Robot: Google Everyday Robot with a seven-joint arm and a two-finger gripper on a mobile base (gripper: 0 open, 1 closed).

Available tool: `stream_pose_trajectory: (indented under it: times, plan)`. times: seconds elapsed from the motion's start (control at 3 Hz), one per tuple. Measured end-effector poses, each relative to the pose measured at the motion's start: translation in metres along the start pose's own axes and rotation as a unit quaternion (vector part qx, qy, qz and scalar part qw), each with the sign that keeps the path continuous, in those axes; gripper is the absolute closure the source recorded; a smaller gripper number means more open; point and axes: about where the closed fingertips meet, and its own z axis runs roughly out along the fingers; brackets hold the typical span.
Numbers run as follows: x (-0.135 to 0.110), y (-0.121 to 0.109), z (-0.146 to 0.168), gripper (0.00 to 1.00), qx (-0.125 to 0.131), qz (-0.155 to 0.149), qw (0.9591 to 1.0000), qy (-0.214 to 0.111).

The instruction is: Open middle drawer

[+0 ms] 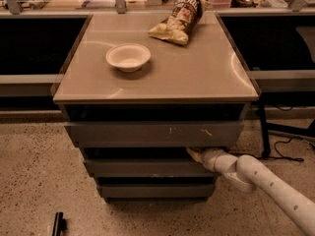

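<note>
Your claw [196, 154] at top edge of middle drawer [142, 168], right end, tucked beneath scratched top drawer [147, 133]. Claw state: cannot tell. Arm enters from lower right.

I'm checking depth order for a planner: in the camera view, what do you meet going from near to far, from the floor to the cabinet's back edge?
Small black object on the floor → gripper at the top edge of the middle drawer, right of centre → white bowl on the cabinet top → chip bag near its back edge.
</note>
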Motion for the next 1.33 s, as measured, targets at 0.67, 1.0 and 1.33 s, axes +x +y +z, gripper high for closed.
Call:
stream_pose_trajectory:
  times: [0.67, 1.0, 1.33]
  plan:
    - [0.018, 0.001, -0.002, 1.0, -0.008, 0.023, 0.9989, 0.041]
    - [0.028, 0.004, -0.007, 1.0, -0.016, 0.038, 0.9967, 0.07]
    - [0.036, 0.009, -0.018, 1.0, -0.029, 0.055, 0.9923, 0.108]
